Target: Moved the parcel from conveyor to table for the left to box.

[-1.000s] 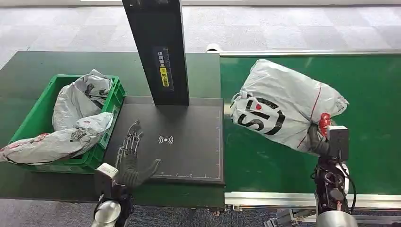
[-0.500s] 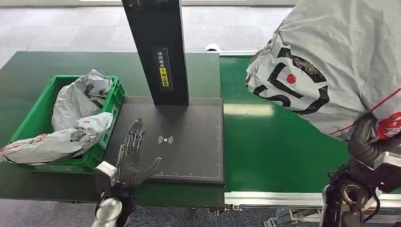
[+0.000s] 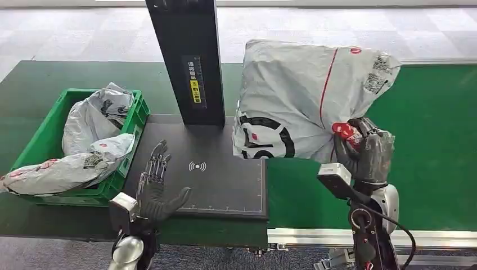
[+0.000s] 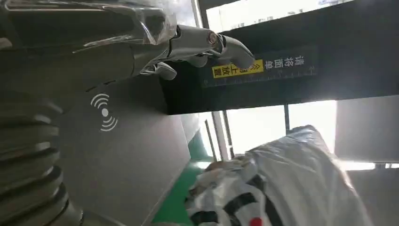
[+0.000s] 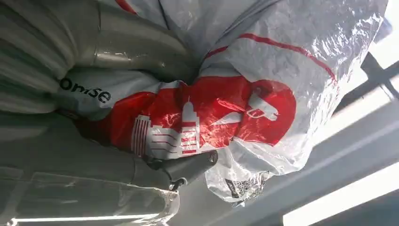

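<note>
My right hand grips a large white plastic parcel with black lettering and a red logo, holding it up over the seam between the green conveyor and the dark scanner pad. Up close, the right wrist view shows the parcel's red-printed corner bunched in my fingers. At the pad's near left corner my left hand hovers open, fingers spread. The left wrist view has those fingers above the pad, with the parcel beyond.
A green crate at the left holds several white parcels. A black scanner post with a yellow label rises at the pad's back edge, just left of the held parcel. The conveyor's metal rail runs along the front.
My right hand has carried the parcel up off the belt and then leftward, from over the conveyor to the pad's right edge. My left hand has stayed put, open.
</note>
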